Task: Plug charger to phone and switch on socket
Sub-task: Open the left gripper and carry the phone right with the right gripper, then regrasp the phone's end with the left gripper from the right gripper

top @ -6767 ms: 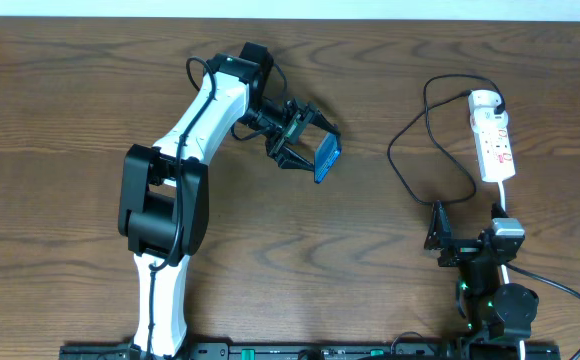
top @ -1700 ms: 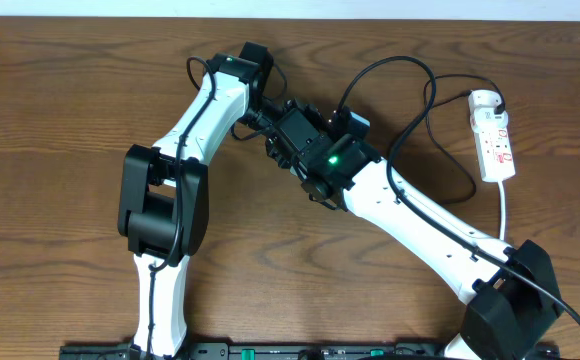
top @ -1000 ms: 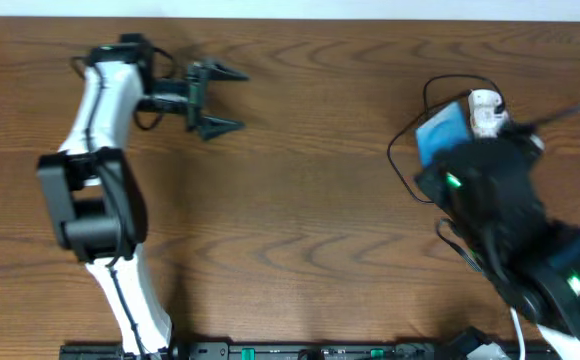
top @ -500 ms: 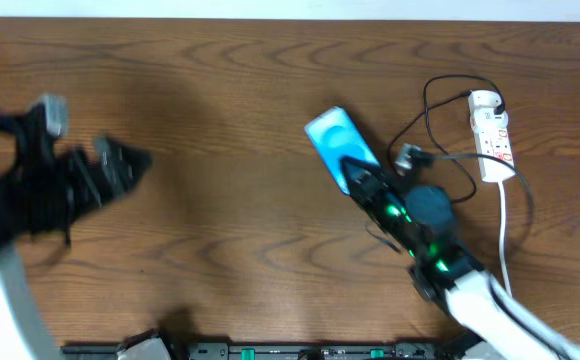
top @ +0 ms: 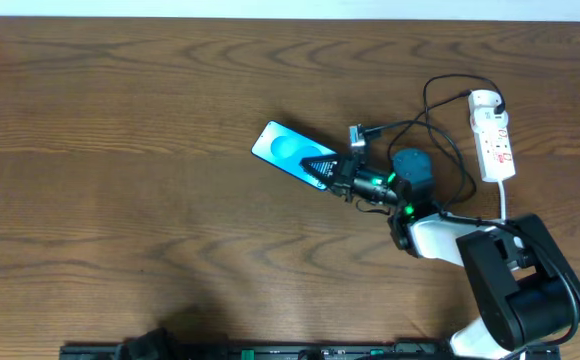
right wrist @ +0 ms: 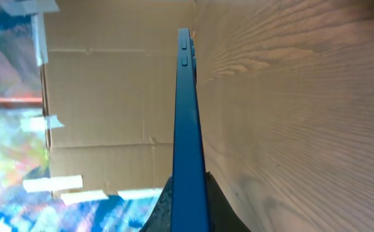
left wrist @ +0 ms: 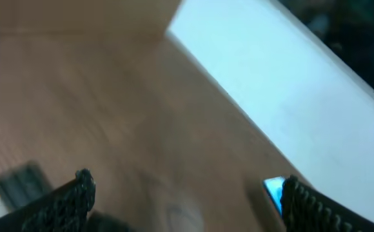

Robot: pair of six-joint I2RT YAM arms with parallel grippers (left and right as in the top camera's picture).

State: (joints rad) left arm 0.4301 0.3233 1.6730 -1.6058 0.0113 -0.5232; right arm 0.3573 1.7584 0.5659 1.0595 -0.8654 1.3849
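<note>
Overhead view, item one: phone point(top: 290, 150), a slim rectangle with a glossy cyan screen and round shapes, its small text too fine to read. My right gripper point(top: 328, 172) pinches it at one end over the table point(top: 120, 150) of brown wood grain. My right wrist view shows it edge-on, blue, with two side buttons point(right wrist: 184, 51). Item two: socket point(top: 493, 135), a white strip with red marks, at far right. Item three: charger point(top: 427, 98), a thin black cable looping beside it. My left gripper point(left wrist: 188, 193) is out of the overhead view, its jaws spread wide.

phone point(top: 288, 150) screen: small marks are seen, none legible;
socket point(top: 493, 140) face: red marks are seen, no lettering legible;
elsewhere: nothing readable
</note>
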